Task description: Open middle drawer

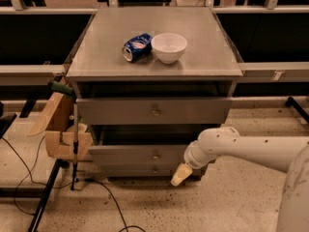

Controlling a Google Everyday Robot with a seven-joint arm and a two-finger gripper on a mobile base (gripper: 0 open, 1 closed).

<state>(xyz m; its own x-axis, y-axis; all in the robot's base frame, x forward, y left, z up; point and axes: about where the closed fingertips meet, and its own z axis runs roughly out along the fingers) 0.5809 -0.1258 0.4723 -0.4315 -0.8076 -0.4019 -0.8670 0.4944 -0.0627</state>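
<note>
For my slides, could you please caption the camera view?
Gripper low beside the middle drawer; can and bowl atop the cabinet.
</note>
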